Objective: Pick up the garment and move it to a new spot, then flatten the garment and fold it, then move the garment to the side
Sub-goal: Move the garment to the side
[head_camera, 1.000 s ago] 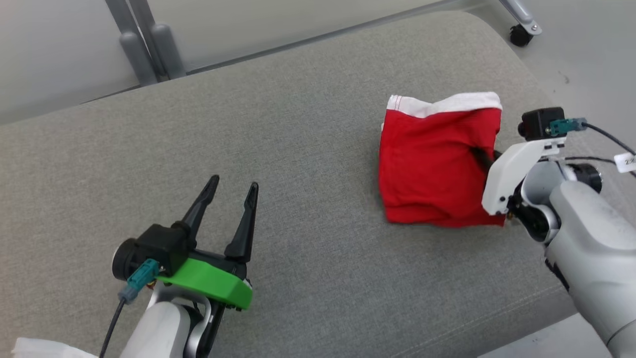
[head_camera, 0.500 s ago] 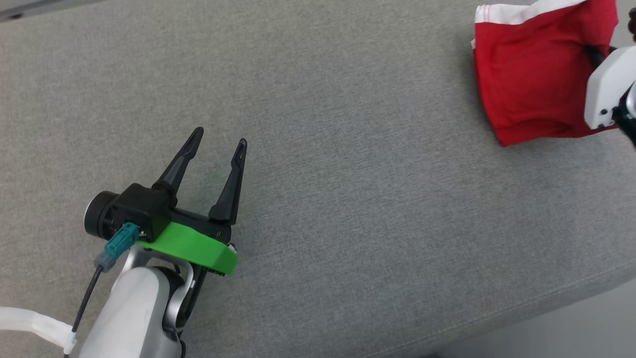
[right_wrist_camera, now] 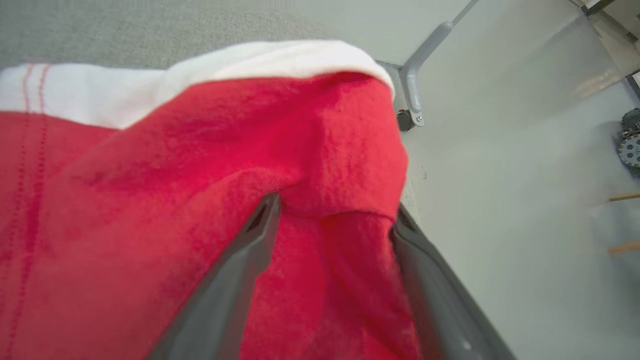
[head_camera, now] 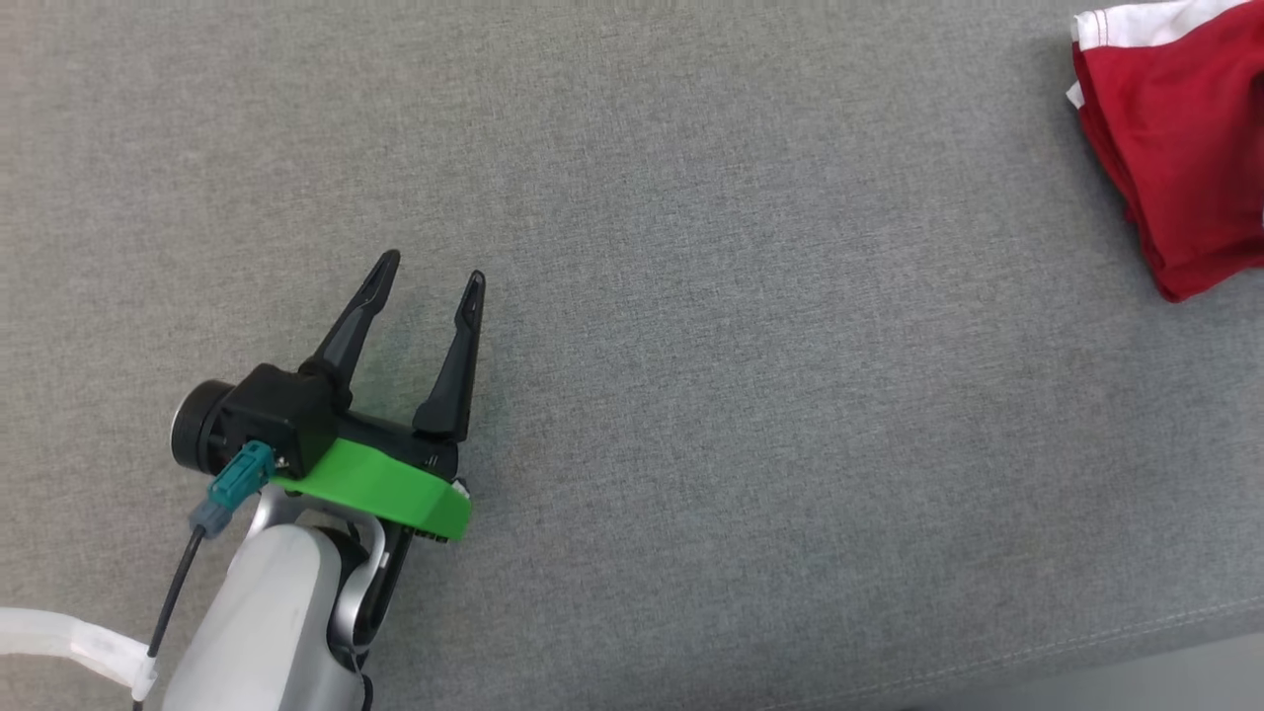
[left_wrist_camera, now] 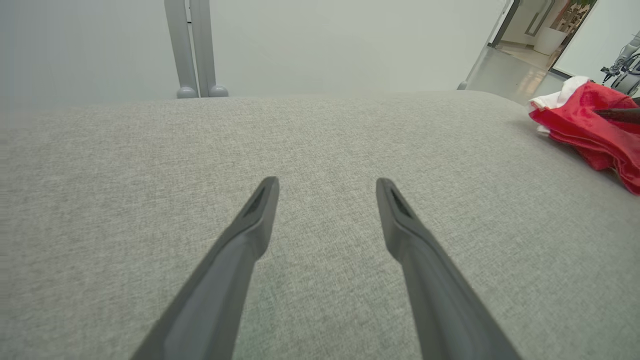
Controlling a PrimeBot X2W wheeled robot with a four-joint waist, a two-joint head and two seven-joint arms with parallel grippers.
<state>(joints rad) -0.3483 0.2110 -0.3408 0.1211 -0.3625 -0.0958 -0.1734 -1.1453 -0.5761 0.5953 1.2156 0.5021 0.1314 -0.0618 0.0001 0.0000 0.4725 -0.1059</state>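
Observation:
The garment [head_camera: 1185,148] is red with a white band, folded, and lies at the far right of the grey cushioned surface [head_camera: 691,296]. My right gripper [right_wrist_camera: 336,205] is open, its two fingers spread on either side of a raised fold of the red garment [right_wrist_camera: 150,200], close to the surface's right edge. In the left wrist view the garment [left_wrist_camera: 585,120] shows far to the right, with one dark finger [left_wrist_camera: 617,115] of the right gripper on it. My left gripper [head_camera: 433,269] rests open and holds nothing, low over the bare cushion [left_wrist_camera: 327,182], well left of the garment.
The cushion's front edge [head_camera: 1086,652] runs along the lower right of the head view. Two grey metal posts [left_wrist_camera: 195,50] stand behind the far edge. Past the garment, the floor drops away with a grey wheeled leg [right_wrist_camera: 410,90].
The head camera has swung left and down, so the garment now sits at the picture's right edge and the right arm has left it. The right gripper's fingers have opened. The left gripper has moved down and sideways.

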